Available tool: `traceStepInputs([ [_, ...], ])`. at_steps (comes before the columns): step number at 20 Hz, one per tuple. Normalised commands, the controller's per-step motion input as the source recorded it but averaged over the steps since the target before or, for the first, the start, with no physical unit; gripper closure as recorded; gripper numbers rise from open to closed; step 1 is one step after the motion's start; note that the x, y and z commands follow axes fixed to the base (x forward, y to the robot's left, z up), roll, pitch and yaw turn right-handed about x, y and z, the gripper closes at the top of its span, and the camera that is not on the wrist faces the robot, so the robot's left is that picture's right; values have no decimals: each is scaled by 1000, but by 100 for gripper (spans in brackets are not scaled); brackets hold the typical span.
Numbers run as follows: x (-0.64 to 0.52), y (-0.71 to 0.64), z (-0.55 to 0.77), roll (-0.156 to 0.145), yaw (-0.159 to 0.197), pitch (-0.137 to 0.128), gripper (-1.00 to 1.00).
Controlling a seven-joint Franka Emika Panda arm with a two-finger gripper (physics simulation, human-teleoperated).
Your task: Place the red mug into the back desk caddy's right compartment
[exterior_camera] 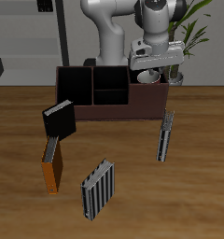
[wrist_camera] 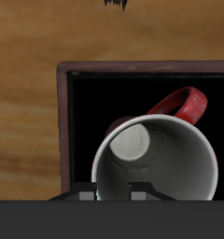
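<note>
Gripper (exterior_camera: 151, 77) pointing straight down, fingers parted at the rim of the red mug (wrist_camera: 159, 163) — mug upright, mouth up, loop handle pointing sideways away from the pincer. It sits below the pincer, within the right compartment (wrist_camera: 91, 103) of the back desk caddy (exterior_camera: 105, 110). Arm reaches forward from the table's back — wrist vertical.

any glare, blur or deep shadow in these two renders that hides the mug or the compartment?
Exterior view: flat, even light, no glare, low resolution; the front wall of the back desk caddy hides most of the red mug. Wrist view: sharp; the right compartment reads near black inside, so its floor is lost; the mug's pale inside is evenly lit.
</note>
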Motion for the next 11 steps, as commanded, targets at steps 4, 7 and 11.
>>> traceStepInputs([
  [4, 129, 16, -91, -5, -29, 43, -100],
  [7, 64, 10, 17, 0, 4, -6, -100],
  [11, 38, -130, 185, 17, -25, -22, -100],
])
